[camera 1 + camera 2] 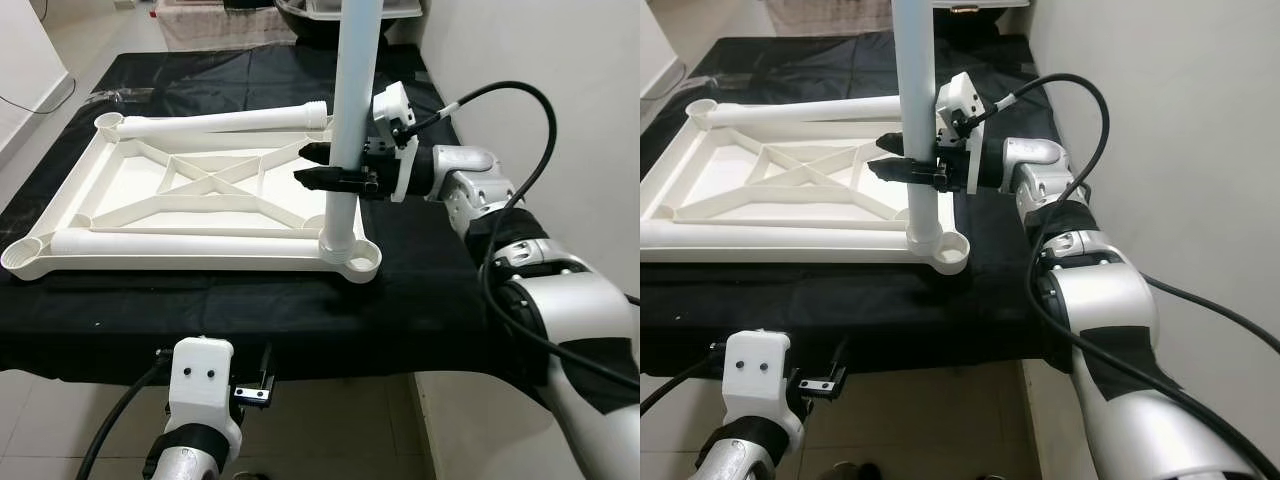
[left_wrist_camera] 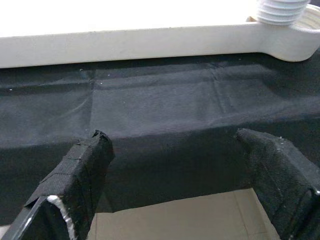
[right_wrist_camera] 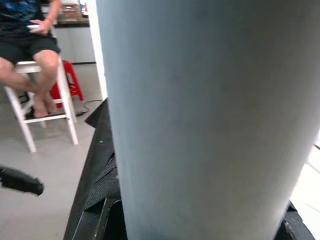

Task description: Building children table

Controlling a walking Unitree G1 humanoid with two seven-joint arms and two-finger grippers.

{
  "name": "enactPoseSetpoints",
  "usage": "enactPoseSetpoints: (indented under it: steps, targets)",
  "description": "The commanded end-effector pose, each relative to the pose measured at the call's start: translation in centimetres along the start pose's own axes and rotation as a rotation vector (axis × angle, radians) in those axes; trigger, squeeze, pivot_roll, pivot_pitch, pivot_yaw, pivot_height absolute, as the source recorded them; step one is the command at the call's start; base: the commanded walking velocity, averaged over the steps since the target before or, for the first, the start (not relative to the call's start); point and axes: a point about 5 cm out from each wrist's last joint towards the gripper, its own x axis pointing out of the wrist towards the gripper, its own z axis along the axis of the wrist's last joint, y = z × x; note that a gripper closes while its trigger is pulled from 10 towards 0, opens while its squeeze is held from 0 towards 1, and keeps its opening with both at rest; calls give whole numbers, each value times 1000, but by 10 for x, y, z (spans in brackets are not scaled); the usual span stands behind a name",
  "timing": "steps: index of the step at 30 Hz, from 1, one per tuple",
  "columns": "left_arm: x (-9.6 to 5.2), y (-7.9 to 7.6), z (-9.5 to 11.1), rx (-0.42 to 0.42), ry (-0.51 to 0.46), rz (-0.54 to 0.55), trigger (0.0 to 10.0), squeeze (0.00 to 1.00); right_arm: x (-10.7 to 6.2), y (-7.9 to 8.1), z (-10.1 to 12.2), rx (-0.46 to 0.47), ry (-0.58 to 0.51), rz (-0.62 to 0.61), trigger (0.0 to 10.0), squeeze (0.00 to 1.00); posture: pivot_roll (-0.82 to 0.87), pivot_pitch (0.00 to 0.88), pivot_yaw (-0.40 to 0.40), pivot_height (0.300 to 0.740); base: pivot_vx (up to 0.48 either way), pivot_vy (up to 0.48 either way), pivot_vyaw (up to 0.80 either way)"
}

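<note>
- My left gripper (image 1: 262,380) is held just in front of the near edge of the black cloth (image 1: 300,310), its fingers (image 2: 82,170) spread wide and holding nothing.
- The white tabletop (image 1: 190,195) lies upside down on that cloth, with two loose legs (image 1: 225,122) resting along its long sides.
- At its near right corner socket (image 1: 350,258) an upright leg (image 1: 352,120) stands, and my right gripper (image 1: 312,165) is clenched around it.
- Beyond, in my right wrist view, a person (image 3: 30,30) sits on a white stool (image 3: 47,100).

Both head eyes look down and forward at the upturned tabletop (image 1: 190,195), sharing it at 12 o'clock; the right wrist camera is pressed against the upright leg (image 3: 205,115).
</note>
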Motion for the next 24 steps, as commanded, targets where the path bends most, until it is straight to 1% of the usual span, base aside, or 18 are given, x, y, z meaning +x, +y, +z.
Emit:
enactPoseSetpoints:
  steps: [1,2,5,7,10,13,16,18,22,24]
  targets:
    - [-3,0,-3,7,32,-8,10000,0,-5,2,-3,33,23,57,10000,0,136,292,5,740,0,0,0]
    - [-2,0,-4,8,35,-8,10000,0,-7,3,-2,34,23,86,10000,0,134,291,8,740,0,0,0]
    - [-2,0,-5,11,38,-9,10000,0,-8,4,-2,36,22,106,10000,0,134,291,8,740,0,0,0]
    - [-2,0,-6,13,45,-13,10000,0,-8,7,-2,35,20,151,10000,0,138,285,15,740,0,0,0]
    - [-2,-1,-6,14,48,-16,10000,0,-8,8,-5,28,28,166,10000,0,144,281,17,740,0,0,0]
    - [-2,-1,-5,16,47,-17,10000,0,-8,10,-11,29,48,169,10000,0,148,277,20,740,0,0,0]
    - [-2,0,-4,21,46,-17,10000,0,-8,10,-13,30,51,169,10000,0,155,276,19,740,0,0,0]
    - [-2,2,-4,25,45,-13,10000,0,-10,8,-12,20,62,135,10000,0,158,273,23,740,0,0,0]
    - [-2,3,-4,29,45,-13,10000,0,-13,6,-8,10,73,115,10000,0,158,272,24,740,0,0,0]
    - [-3,2,-4,31,46,-14,10000,0,-18,4,-4,-3,90,110,10000,0,155,274,25,740,0,0,0]
